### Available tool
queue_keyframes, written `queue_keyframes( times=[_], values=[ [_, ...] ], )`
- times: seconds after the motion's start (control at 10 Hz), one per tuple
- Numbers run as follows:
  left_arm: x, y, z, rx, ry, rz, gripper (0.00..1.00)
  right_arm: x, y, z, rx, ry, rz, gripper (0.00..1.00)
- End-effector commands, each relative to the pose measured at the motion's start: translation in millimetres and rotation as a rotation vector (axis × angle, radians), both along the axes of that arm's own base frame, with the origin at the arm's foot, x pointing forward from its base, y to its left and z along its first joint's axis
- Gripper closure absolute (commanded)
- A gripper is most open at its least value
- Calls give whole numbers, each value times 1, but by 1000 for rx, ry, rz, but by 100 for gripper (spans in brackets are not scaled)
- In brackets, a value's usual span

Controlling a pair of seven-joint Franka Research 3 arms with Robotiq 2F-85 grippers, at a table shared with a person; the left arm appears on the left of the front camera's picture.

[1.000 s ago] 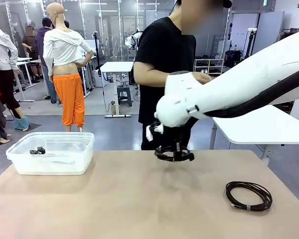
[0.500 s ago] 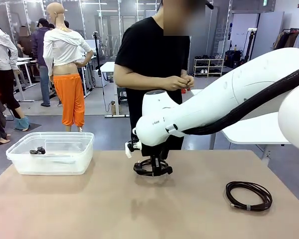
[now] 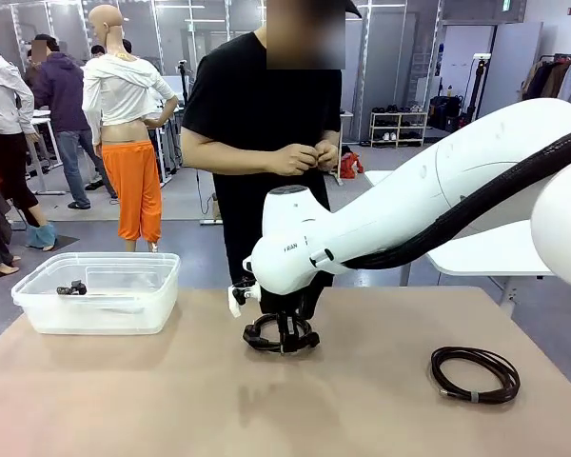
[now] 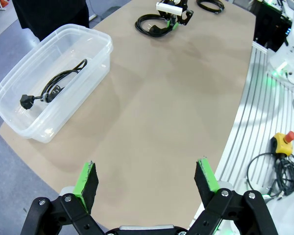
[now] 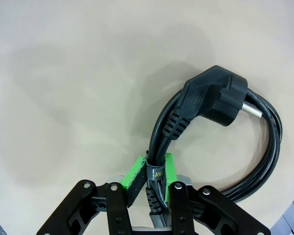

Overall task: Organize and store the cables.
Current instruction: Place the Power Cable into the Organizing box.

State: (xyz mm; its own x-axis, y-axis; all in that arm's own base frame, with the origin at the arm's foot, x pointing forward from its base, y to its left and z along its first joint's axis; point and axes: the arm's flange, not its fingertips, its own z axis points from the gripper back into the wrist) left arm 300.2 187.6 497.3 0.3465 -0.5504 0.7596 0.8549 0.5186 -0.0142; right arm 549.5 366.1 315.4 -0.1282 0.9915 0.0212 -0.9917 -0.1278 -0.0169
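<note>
Transport step, likely — right jaws pinch the plug cable (image 5: 215, 98) by its tie. Next: release it on the table; left jaws stand spread.

White right arm (image 3: 409, 190) carried a black hose (image 3: 476, 203); left gripper (image 4: 146, 169) was black with green pads (image 4: 85, 177); the person (image 3: 266, 105) wore a black T-shirt (image 3: 257, 95)

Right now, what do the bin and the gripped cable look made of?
Bin: clear, slightly frosted plastic, likely; the stored cable shows through its wall. Held cable in the right pincer: black rubbery jacket, matte sheen; moulded plug with bare metal pin.
</note>
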Motion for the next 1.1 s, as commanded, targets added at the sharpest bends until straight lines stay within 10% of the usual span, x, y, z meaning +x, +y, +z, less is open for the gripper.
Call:
queue_keyframes(
  times=[0.0,0.2,0.3,0.4,1.0],
  values=[
    [0,0,0,4,-4,2,0,-6,-10,2,48,23,8,100],
    [0,0,0,4,-4,2,0,-9,-10,4,59,32,-3,39],
    [0,0,0,4,-4,2,0,-11,-11,5,60,28,-7,31],
    [0,0,0,4,-4,2,0,-12,-14,8,70,29,-20,0],
    [1,-52,9,50,-25,-99,0,-14,-81,46,217,-26,-145,0]
  ],
)
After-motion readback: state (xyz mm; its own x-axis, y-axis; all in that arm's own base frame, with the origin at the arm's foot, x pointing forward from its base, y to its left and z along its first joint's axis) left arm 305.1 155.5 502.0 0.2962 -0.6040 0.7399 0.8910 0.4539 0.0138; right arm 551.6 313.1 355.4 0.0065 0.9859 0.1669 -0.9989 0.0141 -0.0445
